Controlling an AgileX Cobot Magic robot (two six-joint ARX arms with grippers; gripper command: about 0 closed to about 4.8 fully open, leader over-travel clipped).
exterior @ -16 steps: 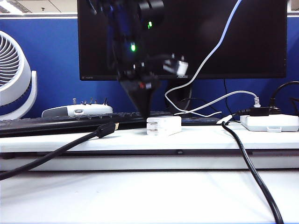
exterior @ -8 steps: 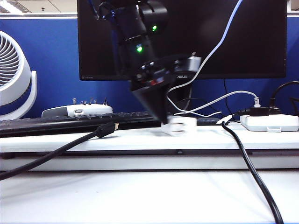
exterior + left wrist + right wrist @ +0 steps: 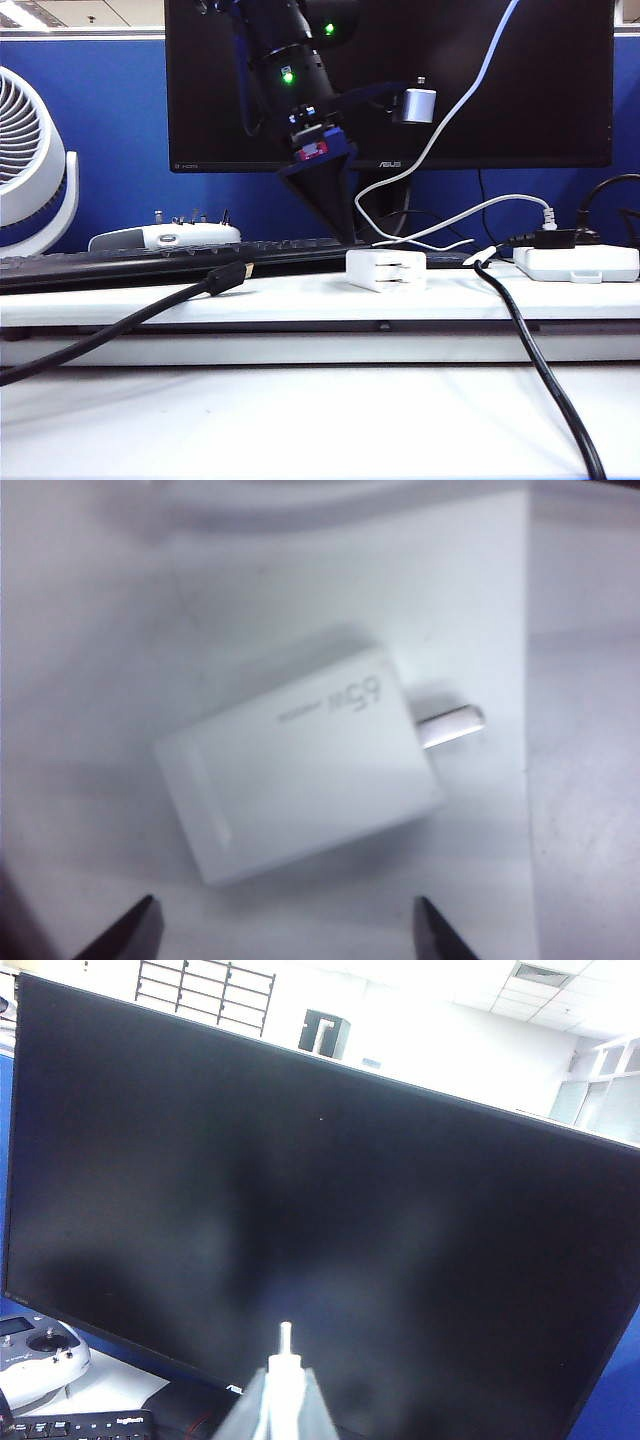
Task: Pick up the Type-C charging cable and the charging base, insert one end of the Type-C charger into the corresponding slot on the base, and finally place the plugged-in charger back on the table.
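The charging base (image 3: 385, 270), a small white block, lies on the raised ledge of the table (image 3: 300, 300). In the left wrist view the charging base (image 3: 300, 765) fills the middle, with a metal prong (image 3: 452, 726) sticking out. My left gripper (image 3: 343, 228) points down just behind it. That left gripper (image 3: 285, 940) stands open, fingertips (image 3: 135, 935) wide apart, the block lying beyond them and untouched. My right gripper (image 3: 285, 1400) is shut on the white plug (image 3: 285, 1355) of the Type-C charging cable (image 3: 470, 85), which hangs down from above the exterior view.
A black cable with a flat plug (image 3: 230, 275) crosses the ledge at left. A thick black cable (image 3: 540, 370) runs down at right. A white power strip (image 3: 578, 262) sits far right, a keyboard (image 3: 150, 258) and monitor (image 3: 500, 90) behind, a fan (image 3: 30, 160) at left.
My left gripper has swung to the right and its wrist has rolled. The charging base has slid right along the ledge and turned. The right arm has kept still.
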